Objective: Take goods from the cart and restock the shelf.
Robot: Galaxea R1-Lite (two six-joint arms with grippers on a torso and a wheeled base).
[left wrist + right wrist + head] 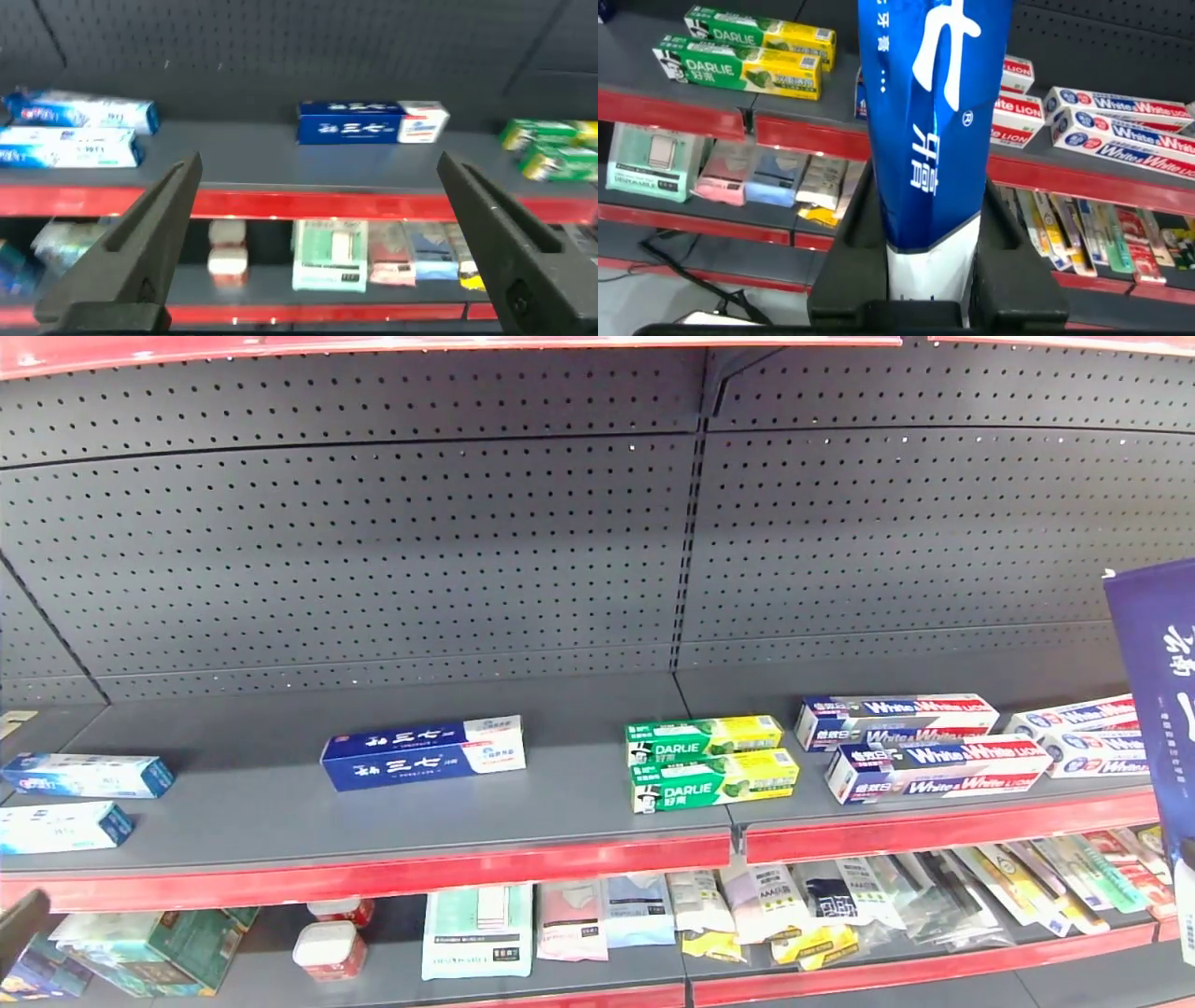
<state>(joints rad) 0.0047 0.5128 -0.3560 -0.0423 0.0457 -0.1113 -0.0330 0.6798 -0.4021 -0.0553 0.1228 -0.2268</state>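
Your right pincer (931, 224) is pinching the held blue toothpaste box (929, 121) by its white lower end, and the box is standing on end with its long axis pointing up. The matching blue box lying on the shelf (422, 752) is your landmark. It is lying flat, with its long axis running along the shelf's (280, 821) red front lip. The held box (1158, 681) is hanging well to the right of that landmark. It is out past the green boxes (711, 763) and the red-and-white boxes (924, 747), and in front of the shelf rather than over it. The coming move is probably turning on two things: you are reaching the empty left pincer to the landmark, and you are keeping the held box nearly still and upright at the right. The landmark itself is looking like the likely target. Your left pincer (318, 168) is spread wide and gripping nothing. It is facing the landmark (372, 122) almost head-on from lower down, so the left arm is the nearer one. The load is sitting in the right arm, so the left arm is the one making the reach.
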